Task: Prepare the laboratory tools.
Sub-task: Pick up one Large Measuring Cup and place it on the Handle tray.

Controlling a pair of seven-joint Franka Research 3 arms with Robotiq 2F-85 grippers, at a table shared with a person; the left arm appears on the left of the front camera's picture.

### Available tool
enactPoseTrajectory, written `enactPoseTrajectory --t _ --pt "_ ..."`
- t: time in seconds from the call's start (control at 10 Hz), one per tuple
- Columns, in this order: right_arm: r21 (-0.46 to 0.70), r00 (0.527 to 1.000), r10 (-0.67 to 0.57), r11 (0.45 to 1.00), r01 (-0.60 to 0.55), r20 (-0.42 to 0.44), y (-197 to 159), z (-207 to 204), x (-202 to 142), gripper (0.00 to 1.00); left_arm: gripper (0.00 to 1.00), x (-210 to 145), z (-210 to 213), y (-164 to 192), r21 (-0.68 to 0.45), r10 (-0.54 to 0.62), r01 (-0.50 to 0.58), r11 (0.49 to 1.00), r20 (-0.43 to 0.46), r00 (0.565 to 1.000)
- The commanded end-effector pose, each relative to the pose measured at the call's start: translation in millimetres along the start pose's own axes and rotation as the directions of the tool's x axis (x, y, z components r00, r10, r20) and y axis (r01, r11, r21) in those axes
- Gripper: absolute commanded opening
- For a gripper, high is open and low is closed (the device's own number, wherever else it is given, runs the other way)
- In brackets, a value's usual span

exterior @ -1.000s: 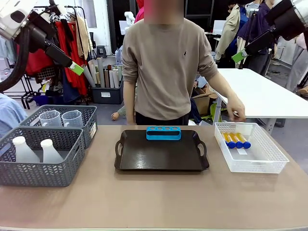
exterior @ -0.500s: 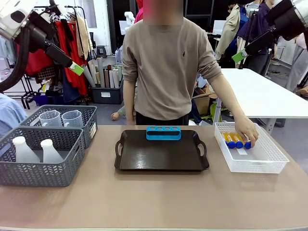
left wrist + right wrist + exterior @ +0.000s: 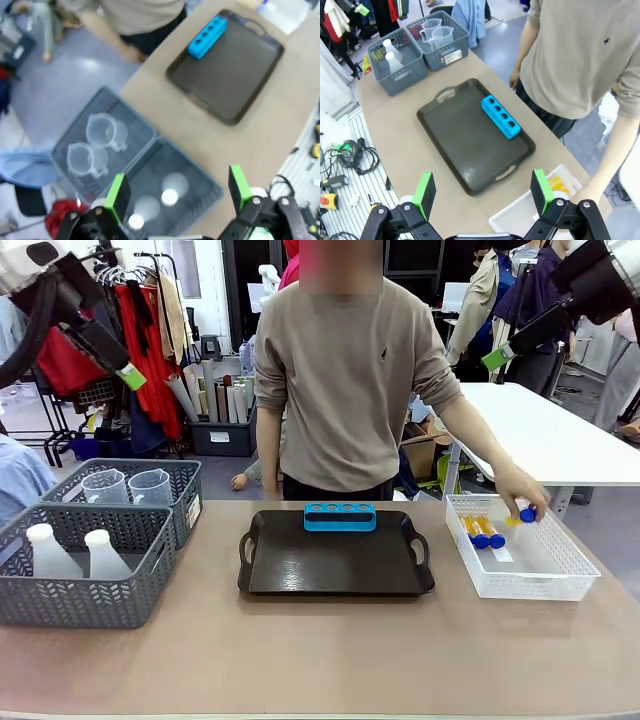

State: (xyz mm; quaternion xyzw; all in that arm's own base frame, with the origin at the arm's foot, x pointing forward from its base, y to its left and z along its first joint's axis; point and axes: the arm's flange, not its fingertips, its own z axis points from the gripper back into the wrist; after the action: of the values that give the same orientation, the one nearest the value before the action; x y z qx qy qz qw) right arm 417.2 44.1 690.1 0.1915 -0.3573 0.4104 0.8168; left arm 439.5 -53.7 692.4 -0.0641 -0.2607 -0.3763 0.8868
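Observation:
Two amber tubes with blue caps (image 3: 484,531) lie in the white mesh basket (image 3: 560,575) at the table's right. The person's hand (image 3: 520,502) holds another tube just above that basket. Two clear beakers (image 3: 128,485) stand in the far grey basket, and two white flasks (image 3: 72,551) in the near one. My left gripper (image 3: 177,185) hangs open high over those baskets, with the beakers (image 3: 92,145) and flasks (image 3: 157,195) below it. High above the table, my right gripper (image 3: 482,187) is open over the tray (image 3: 470,135), with the tubes (image 3: 555,184) at its right.
A dark tray (image 3: 335,565) lies mid-table with a blue four-hole rack (image 3: 340,516) on its far edge. The person stands behind it. Grey baskets (image 3: 85,590) fill the left side. Bare tabletop runs along the front edge.
The person's hand reached into the white basket and lifted one tube out. My left arm shifted a little to the left and up. The right arm stayed put.

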Motion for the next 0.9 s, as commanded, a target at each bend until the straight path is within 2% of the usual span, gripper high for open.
enactPoseTrajectory --t 0.0,0.1,0.3,0.5,0.6,0.7,0.8 --pt "0.013 1.000 -0.002 1.000 0.002 0.016 0 1 1 1.00 1.00 -2 -2 21 0.013 0.086 -0.085 0.996 -0.103 0.991" --pt "0.013 1.000 -0.002 1.000 0.002 0.016 0 1 1 1.00 1.00 -11 -11 37 0.099 0.121 -0.107 0.989 -0.158 0.980" --pt "0.013 1.000 -0.002 1.000 0.002 0.016 0 1 1 1.00 1.00 -28 -27 69 0.136 0.141 -0.115 0.984 -0.195 0.971" --pt "0.013 1.000 -0.002 1.000 0.002 0.016 0 1 1 1.00 1.00 -39 -46 78 0.130 0.168 -0.148 0.980 -0.159 0.973" --pt "0.013 1.000 -0.002 1.000 0.002 0.016 0 1 1 1.00 1.00 -35 -48 73 0.066 0.118 -0.109 0.992 -0.162 0.980" --pt "0.013 1.000 -0.002 1.000 0.002 0.016 0 1 1 1.00 1.00 -41 -43 81 0.123 0.146 -0.124 0.985 -0.193 0.970" --pt "0.013 1.000 -0.002 1.000 0.002 0.016 0 1 1 1.00 1.00 -41 -43 81 0.123 0.146 -0.124 0.985 -0.193 0.970"
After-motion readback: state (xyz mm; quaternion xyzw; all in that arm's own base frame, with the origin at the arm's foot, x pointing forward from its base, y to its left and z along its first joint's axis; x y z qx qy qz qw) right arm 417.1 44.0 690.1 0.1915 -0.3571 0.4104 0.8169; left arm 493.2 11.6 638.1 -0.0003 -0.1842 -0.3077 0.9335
